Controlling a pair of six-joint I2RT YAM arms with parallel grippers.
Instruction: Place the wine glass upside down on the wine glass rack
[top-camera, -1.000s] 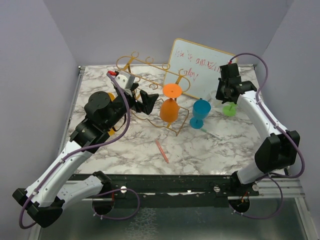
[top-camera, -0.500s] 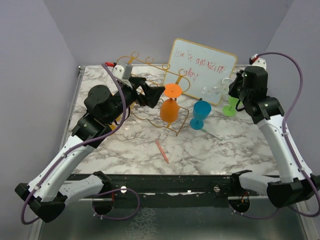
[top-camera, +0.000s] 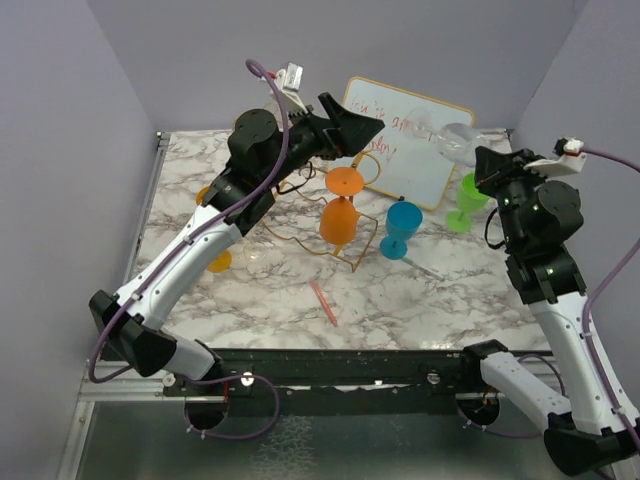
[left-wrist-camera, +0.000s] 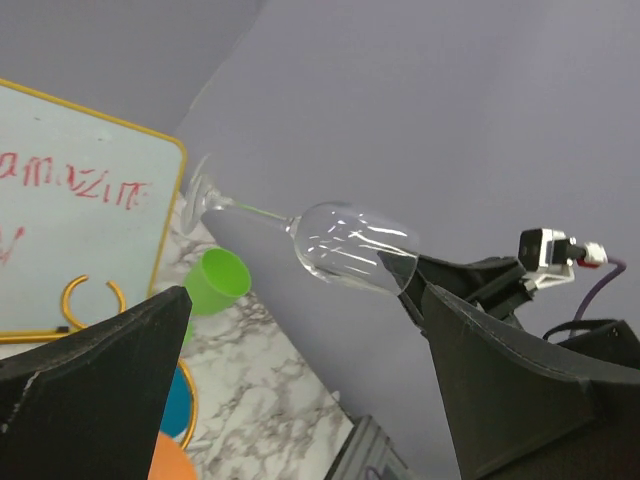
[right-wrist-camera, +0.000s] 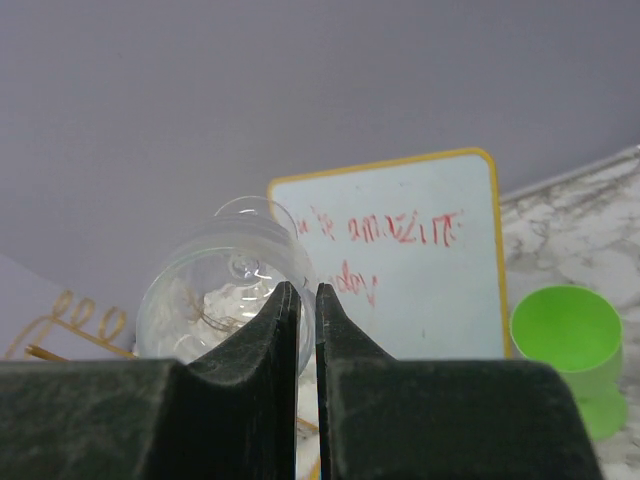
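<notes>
Clamping the clear wine glass (left-wrist-camera: 345, 245), right pincer (right-wrist-camera: 307, 290) faces whiteboard (right-wrist-camera: 400, 270) reading "amazin"; left pincer (top-camera: 362, 133) gapes.

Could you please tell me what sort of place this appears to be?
Probably a robot lab test cell: plain walls box in a marble-patterned table with staged props, a gold wire rack and a whiteboard.

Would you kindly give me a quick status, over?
Left gripper open, empty, raised near gold wire rack. Right gripper shut on clear wine glass, airborne, near horizontal. Orange plastic glass already hangs inverted on rack.
</notes>
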